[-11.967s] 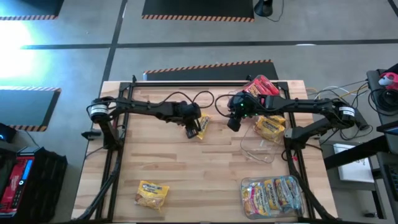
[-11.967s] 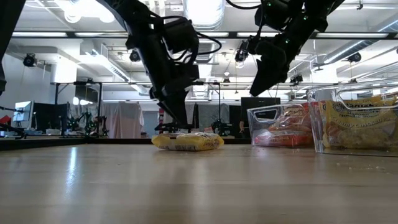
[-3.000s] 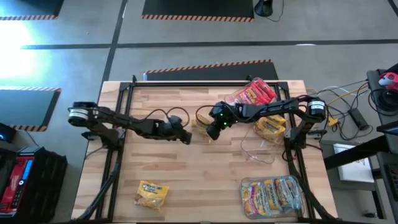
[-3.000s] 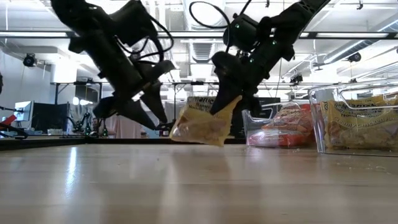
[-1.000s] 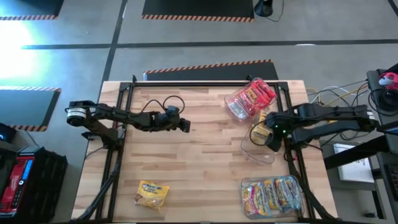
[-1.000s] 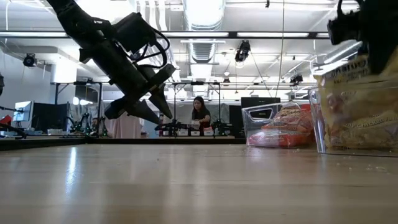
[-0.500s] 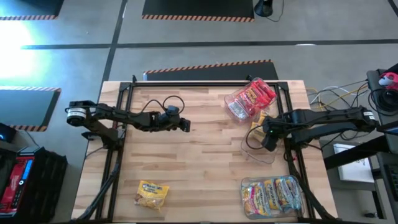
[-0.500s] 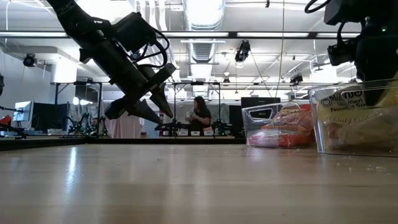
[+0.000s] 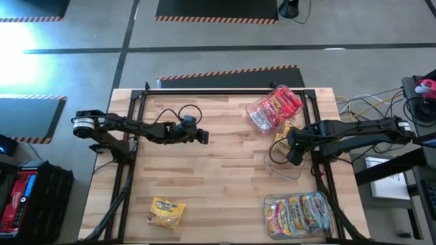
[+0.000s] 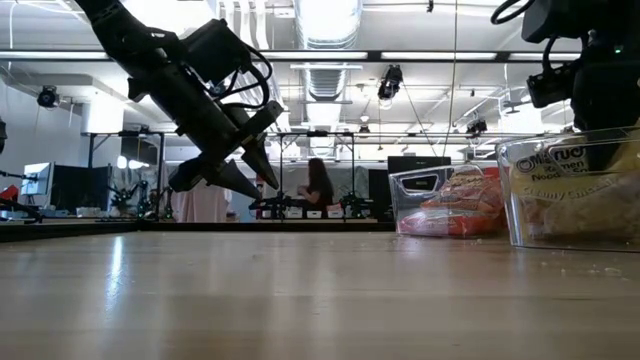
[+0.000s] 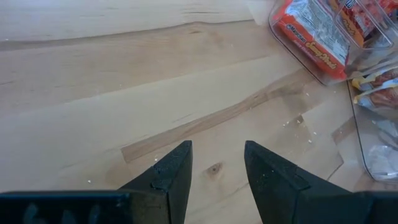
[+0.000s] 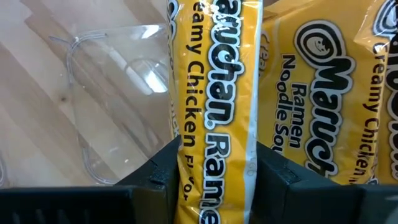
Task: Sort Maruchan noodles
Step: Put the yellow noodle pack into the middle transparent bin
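Right now the right gripper (image 12: pixel 214 171) has its two dark fingers on either side of a yellow Creamy Chicken packet (image 12: pixel 214 93), which stands on edge inside the clear tub (image 9: pixel 283 153) at the table's right edge; whether the fingers press it or merely flank it I cannot tell. More yellow packets (image 12: pixel 323 93) lie just beside it in the same tub. The left gripper (image 11: pixel 216 165) hangs above bare wood on the table's left half, fingers apart with a narrow gap and nothing between them. A second tub (image 9: pixel 274 107) of red packets sits tilted near the far right corner, and a third tub (image 9: pixel 300 214) of light blue and yellow packets stands at the near right corner. One loose yellow packet (image 9: pixel 167 211) lies on the table (image 9: pixel 218 177) near the near left corner, well apart from both arms.
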